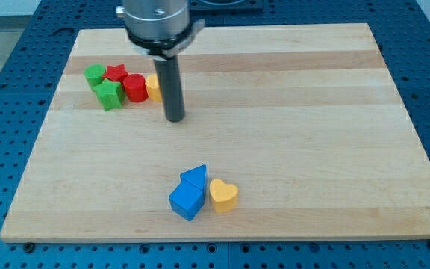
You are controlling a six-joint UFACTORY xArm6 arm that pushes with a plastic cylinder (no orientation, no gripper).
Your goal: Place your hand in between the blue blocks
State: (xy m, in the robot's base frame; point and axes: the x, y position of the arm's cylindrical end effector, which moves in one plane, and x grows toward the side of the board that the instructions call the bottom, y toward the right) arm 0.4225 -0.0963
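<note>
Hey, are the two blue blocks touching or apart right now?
Touching. The blue cube-like block and the blue wedge-shaped block sit flush, no wood visible between them. My tip is just above the view's middle.

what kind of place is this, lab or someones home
Most likely a robotics lab bench. A wooden board lies on a blue perforated surface, an arm's dark rod ends at my tip, and small coloured blocks, such as the blue ones, serve as test pieces.
</note>
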